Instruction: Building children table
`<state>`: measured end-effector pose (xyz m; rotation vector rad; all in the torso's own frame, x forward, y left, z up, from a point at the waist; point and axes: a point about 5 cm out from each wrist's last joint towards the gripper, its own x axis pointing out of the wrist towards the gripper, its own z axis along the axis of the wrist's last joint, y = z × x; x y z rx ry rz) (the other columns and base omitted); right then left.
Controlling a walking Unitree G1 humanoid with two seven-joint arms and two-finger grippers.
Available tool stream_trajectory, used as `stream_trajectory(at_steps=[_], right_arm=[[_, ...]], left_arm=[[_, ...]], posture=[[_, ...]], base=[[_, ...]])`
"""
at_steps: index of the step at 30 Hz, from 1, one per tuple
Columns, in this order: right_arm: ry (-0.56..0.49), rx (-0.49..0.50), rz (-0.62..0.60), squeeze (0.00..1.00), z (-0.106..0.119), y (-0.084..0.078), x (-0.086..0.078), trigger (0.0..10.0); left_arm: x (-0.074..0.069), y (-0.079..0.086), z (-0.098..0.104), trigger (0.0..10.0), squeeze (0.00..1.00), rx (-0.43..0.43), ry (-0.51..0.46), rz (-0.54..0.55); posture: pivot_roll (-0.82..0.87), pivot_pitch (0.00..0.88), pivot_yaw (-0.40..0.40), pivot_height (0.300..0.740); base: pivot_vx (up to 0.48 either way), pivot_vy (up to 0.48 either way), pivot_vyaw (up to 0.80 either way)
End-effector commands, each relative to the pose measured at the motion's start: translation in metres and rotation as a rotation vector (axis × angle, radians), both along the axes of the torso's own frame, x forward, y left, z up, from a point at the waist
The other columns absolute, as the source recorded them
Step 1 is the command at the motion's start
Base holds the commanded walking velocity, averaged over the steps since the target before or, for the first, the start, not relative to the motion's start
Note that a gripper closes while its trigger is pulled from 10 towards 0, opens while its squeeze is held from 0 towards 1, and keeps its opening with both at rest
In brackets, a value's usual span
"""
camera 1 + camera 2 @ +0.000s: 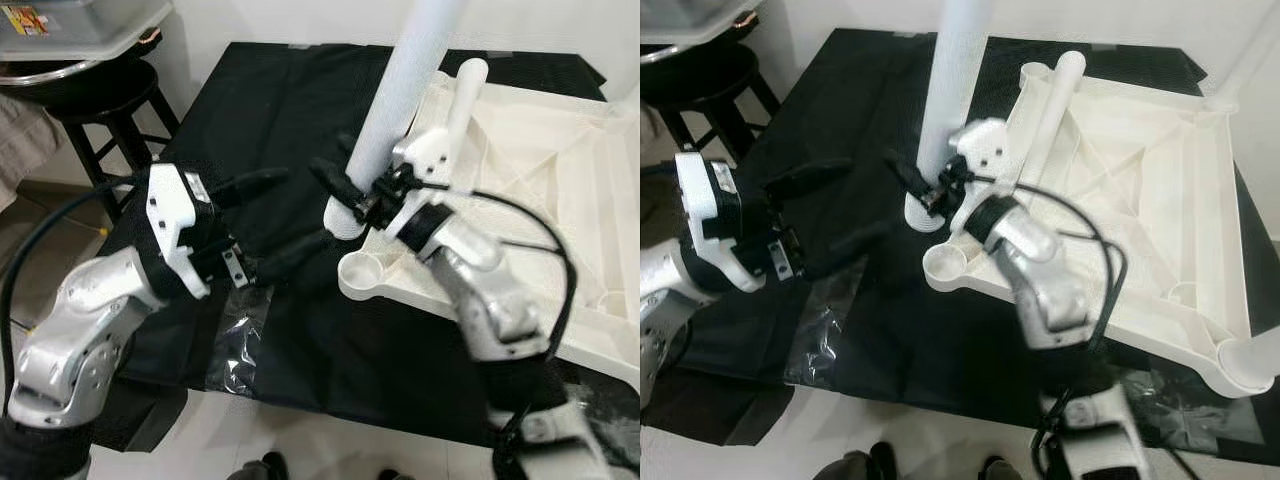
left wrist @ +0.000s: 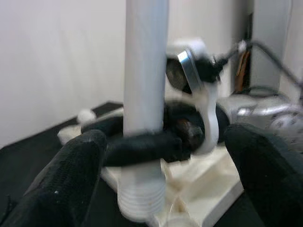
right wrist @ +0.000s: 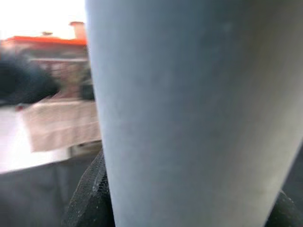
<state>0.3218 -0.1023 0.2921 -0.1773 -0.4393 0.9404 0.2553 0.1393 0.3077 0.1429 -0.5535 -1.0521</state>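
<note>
The right gripper [image 1: 350,195] clamps the white table leg [image 1: 400,90] near its threaded end, holding it upright just beside the corner socket [image 1: 362,268] of the upturned tabletop [image 1: 1160,200], probably to screw it in. The left gripper [image 1: 275,220] waits wide open beside the leg, likely ready to steady it.

The long white table leg [image 1: 400,90] looks like smooth, matt plastic, with ridged screw threads [image 2: 140,203] at its end. The big white upside-down table top [image 1: 1140,200] is plastic too, a bit shiny, with raised ribs. Under it lies a soft black cloth [image 1: 260,110] that looks matt. A clear plastic bag [image 1: 235,345] on the cloth is crinkly and glossy. The black fingers [image 2: 71,175] look rough and grainy. The robot's silver arms [image 1: 75,330] shine like metal. The dark stool [image 1: 110,110] looks like painted wood.
</note>
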Motion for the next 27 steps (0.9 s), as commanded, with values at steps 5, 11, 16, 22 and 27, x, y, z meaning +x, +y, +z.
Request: stream_trajectory(at_steps=[5,11,16,22,27], right_arm=[[0.008,-0.169,0.190,0.00,-0.013,0.009,-0.006,10.0],[-0.006,-0.202,0.268,0.00,-0.007,0.012,-0.006,10.0],[-0.024,-0.236,0.328,0.00,-0.005,0.016,-0.007,10.0],[-0.054,-0.261,0.391,0.00,0.000,0.026,-0.007,10.0],[-0.059,-0.259,0.396,0.00,0.000,0.027,-0.007,10.0]], left_arm=[[-0.014,-0.005,0.022,10.0,1.00,0.012,0.001,-0.279],[-0.008,-0.006,0.036,10.0,1.00,0.103,-0.048,-0.331],[0.001,-0.009,0.040,10.0,1.00,0.142,-0.050,-0.338],[0.022,-0.015,0.041,10.0,0.00,0.171,-0.015,-0.283],[0.032,-0.010,0.041,10.0,0.00,0.141,-0.001,-0.227]], posture=[[0.03,0.199,0.025,0.740],[0.02,0.182,0.025,0.740],[0.02,0.174,0.026,0.740],[0.02,0.169,0.029,0.740],[0.02,0.168,0.032,0.740]], base=[[0.000,0.000,0.00],[0.000,0.000,0.00],[0.000,0.000,0.00],[0.000,0.000,0.00],[0.000,0.000,0.00]])
